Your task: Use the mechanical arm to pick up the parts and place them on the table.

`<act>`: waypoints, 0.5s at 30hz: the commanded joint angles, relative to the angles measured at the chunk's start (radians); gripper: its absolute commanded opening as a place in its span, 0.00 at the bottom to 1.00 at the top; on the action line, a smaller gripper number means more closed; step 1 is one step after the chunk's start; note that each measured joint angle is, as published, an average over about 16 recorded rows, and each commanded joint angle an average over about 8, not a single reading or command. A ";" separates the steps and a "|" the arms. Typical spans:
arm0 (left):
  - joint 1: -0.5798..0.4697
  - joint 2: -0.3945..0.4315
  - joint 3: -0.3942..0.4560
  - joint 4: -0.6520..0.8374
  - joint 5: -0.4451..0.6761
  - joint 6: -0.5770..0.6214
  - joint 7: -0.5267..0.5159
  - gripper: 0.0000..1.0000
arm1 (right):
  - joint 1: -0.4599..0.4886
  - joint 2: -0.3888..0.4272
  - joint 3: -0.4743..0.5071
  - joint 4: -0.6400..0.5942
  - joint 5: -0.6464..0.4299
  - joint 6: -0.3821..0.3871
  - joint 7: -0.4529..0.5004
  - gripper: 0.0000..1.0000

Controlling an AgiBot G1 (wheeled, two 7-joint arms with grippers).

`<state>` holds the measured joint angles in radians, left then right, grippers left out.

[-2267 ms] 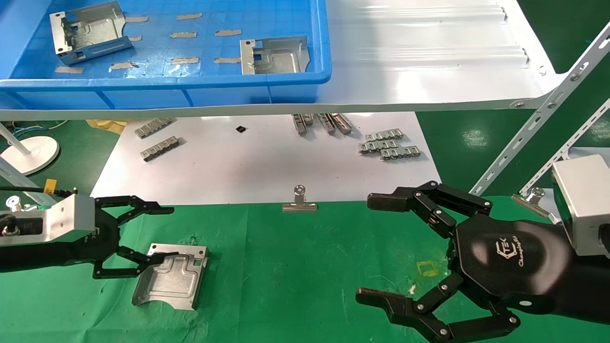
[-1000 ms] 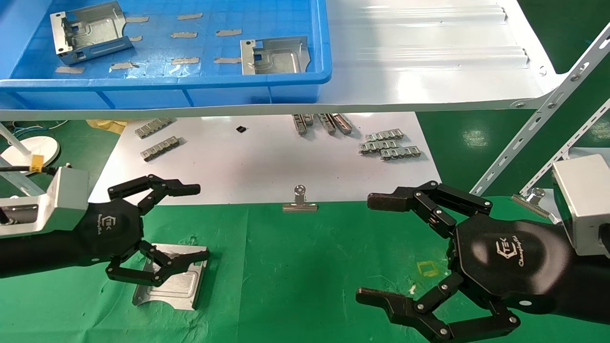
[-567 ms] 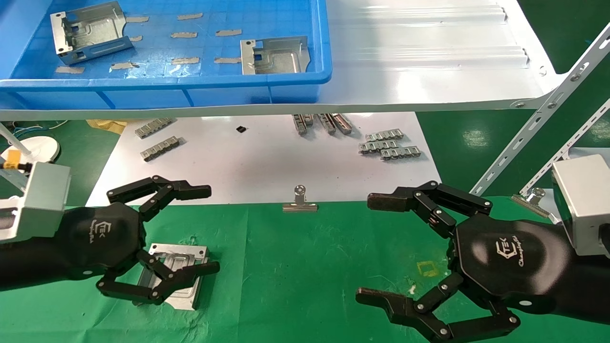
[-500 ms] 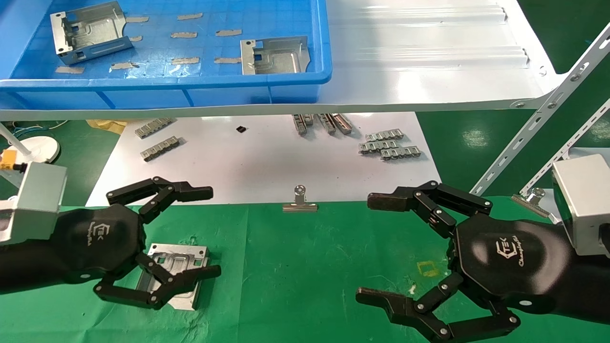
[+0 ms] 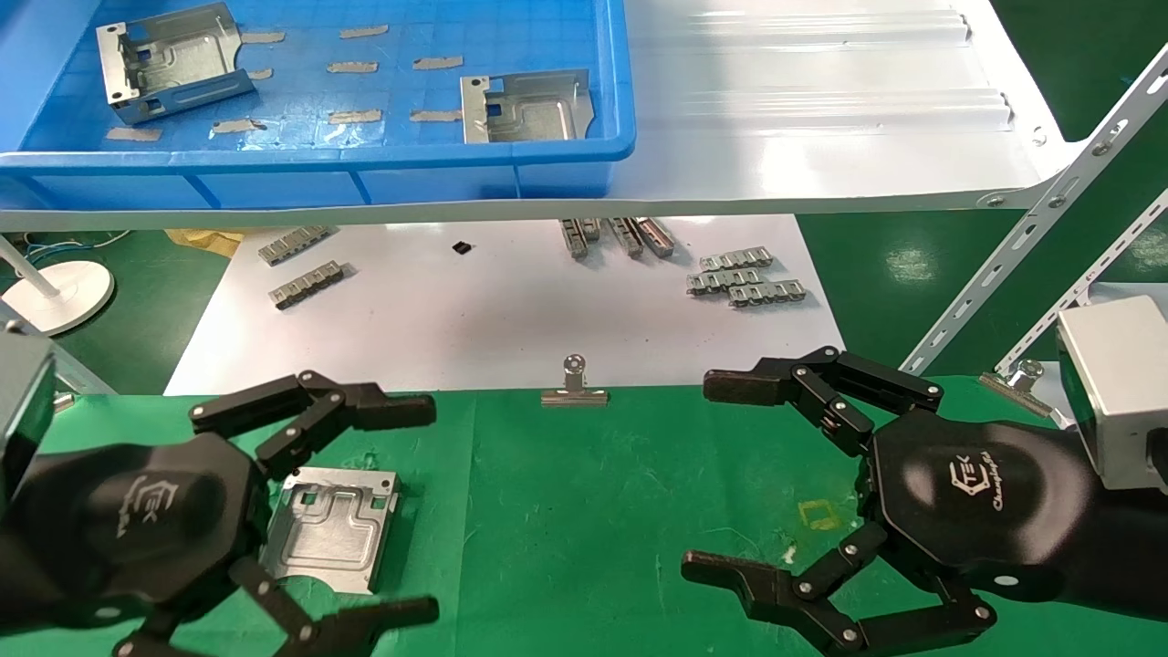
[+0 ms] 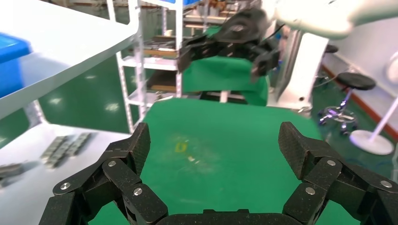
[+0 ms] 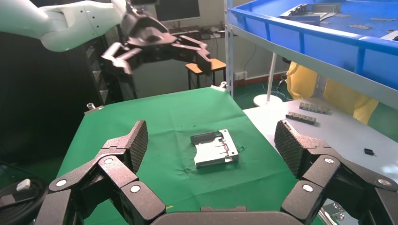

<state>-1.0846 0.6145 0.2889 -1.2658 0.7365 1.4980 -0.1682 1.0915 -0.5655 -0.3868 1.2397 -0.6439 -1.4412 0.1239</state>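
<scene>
- Left black hex-palm gripper (image 5: 365,511) sat raised over the left of the wrinkled green-cloth table (image 5: 584,511), fingers spread wide, holding nothing.
- Silvery stamped sheet-metal bracket (image 5: 330,527) lay flat on the green cloth just beside that gripper, released; right wrist view showed it (image 7: 215,149) alone on the cloth, nothing touching it.
- Two more silvery brackets waited in the blue plastic bin (image 5: 584,151) on the white shelf: one at far left (image 5: 169,62), one near the bin's right wall (image 5: 527,106).
- Silver binder clip (image 5: 573,383) sat on the cloth's far edge, mid-table.
- Right black hex-palm gripper (image 5: 716,474) parked over the right of the cloth, fingers apart, empty.
- Risk: reaching for the bin, the left gripper could clip the shelf lip or bin wall; thin flanges could slip from the fingertips, judging by shape.
- Versus 2.3 s ago: left gripper had let go of the bracket, turned somewhat and lifted toward the camera; bracket stayed put; right arm unchanged.
</scene>
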 commanded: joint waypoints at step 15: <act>0.019 -0.006 -0.017 -0.034 -0.012 -0.005 -0.026 1.00 | 0.000 0.000 0.000 0.000 0.000 0.000 0.000 1.00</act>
<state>-1.0655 0.6081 0.2715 -1.3013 0.7236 1.4933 -0.1942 1.0914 -0.5655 -0.3867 1.2396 -0.6437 -1.4410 0.1239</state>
